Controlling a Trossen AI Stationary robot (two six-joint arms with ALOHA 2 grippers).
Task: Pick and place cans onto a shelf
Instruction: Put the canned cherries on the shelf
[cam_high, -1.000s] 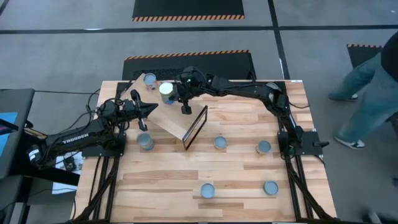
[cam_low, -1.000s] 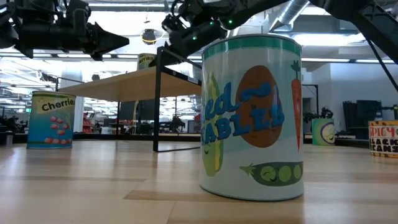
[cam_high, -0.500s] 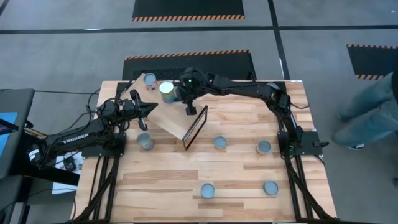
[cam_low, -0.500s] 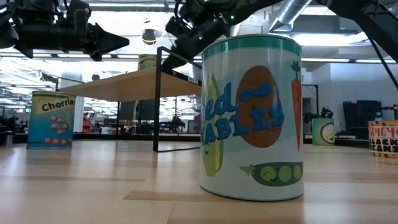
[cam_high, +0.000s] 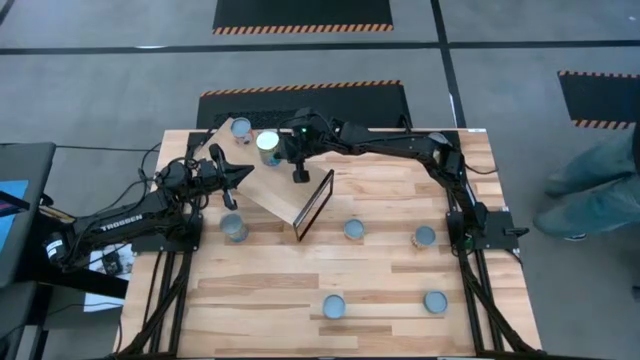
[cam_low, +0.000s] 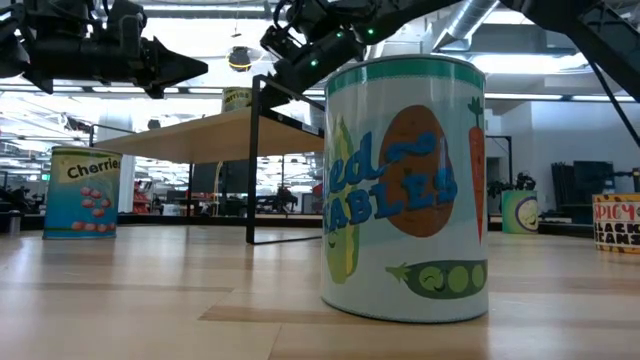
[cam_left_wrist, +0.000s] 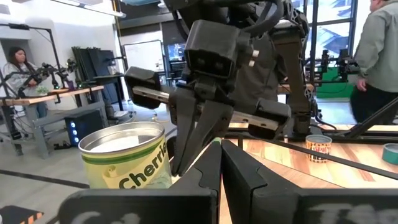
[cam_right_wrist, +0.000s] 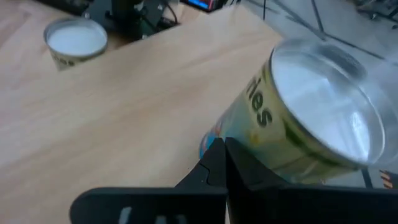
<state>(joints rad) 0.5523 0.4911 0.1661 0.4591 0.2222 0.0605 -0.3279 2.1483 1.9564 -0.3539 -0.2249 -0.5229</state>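
Two cans (cam_high: 268, 144) sit on the slanted shelf (cam_high: 270, 190) at the table's far left, and your right gripper (cam_high: 299, 176) hangs just right of the nearer one, fingers pinched together on nothing. Your left gripper (cam_high: 243, 174) waits at the shelf's left edge, closed too; six more cans dot the table (cam_high: 400, 280).

The light plank wooden counter (cam_high: 380, 270) stands on a grey concrete floor (cam_high: 100, 90). Black mats edged with orange-and-black hazard stripes (cam_high: 303, 14) lie on that floor beyond it. A person in a grey-green top and blue jeans (cam_high: 600, 180) stands to the counter's right. Farther off, another person (cam_left_wrist: 17, 65) sits at a workbench.
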